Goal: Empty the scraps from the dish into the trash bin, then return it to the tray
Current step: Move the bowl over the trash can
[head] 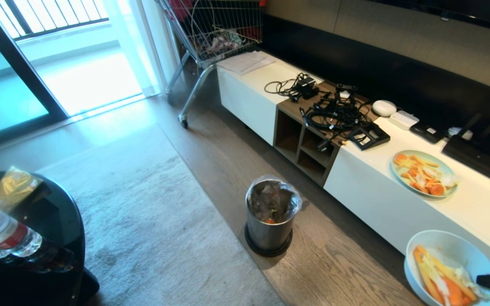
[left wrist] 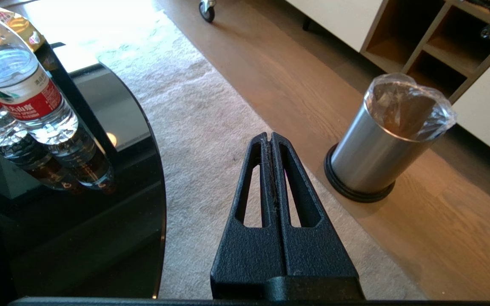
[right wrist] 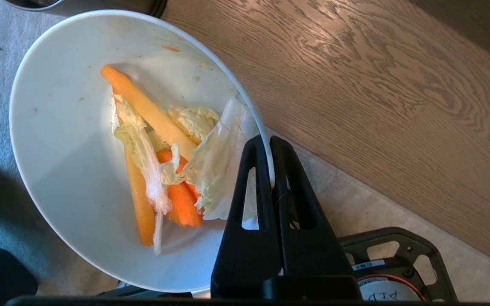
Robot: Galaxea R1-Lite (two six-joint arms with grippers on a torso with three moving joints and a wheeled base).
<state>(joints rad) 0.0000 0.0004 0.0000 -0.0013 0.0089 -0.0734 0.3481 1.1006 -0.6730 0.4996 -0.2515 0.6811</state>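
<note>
The dish, a deep white bowl, hangs above the floor at the lower right of the head view, in front of the white cabinet. Orange, pale yellow and white scraps lie in it. My right gripper is shut on the rim of the dish, one finger inside and one outside. The trash bin, shiny metal with a clear bag, stands on the wood floor to the left of the dish; a little orange shows inside. My left gripper is shut and empty above the carpet, with the trash bin beside it. I cannot make out the tray.
A low white cabinet runs along the right, carrying a pale blue plate of peel and a tangle of cables. A glossy round black table with water bottles stands on the left. A wire cart is at the back.
</note>
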